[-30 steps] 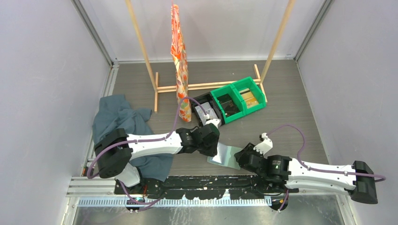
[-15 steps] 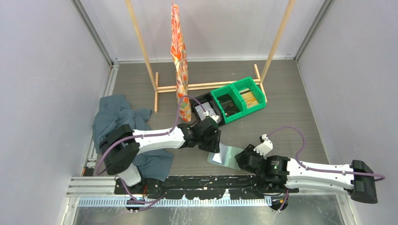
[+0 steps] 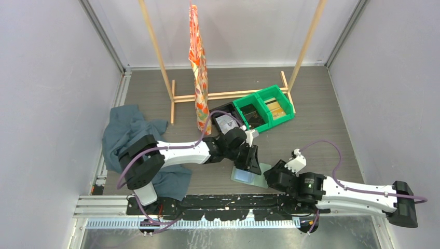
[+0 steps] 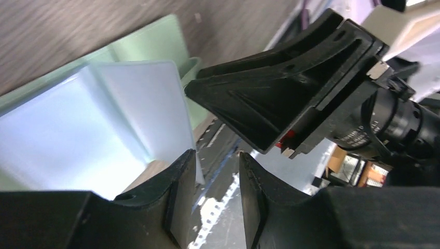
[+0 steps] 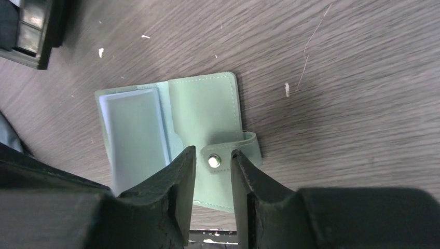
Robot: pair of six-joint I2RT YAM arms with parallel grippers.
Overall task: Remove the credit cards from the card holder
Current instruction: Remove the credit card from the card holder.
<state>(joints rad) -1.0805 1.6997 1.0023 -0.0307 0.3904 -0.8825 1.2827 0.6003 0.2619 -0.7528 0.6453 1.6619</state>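
"Where does the small sage-green bifold card holder (image 5: 202, 104) sit?"

"It lies open on the grey wood-grain table (image 5: 337, 78), between the two grippers."

"And the left gripper (image 4: 215, 161)?"

"Its jaws stand a narrow slit apart at the corner of the raised pale blue inner panel (image 4: 129, 104), with nothing visibly pinched."

"The right gripper (image 5: 212, 155)?"

"Nearly closed, straddling the green snap tab (image 5: 244, 145). Whether it grips cannot be told."

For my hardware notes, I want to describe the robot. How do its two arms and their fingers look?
Both the left arm and the right arm have white link shells with black joint housings. A purple cable runs along each. The fingers are matte black and taper toward the tips.
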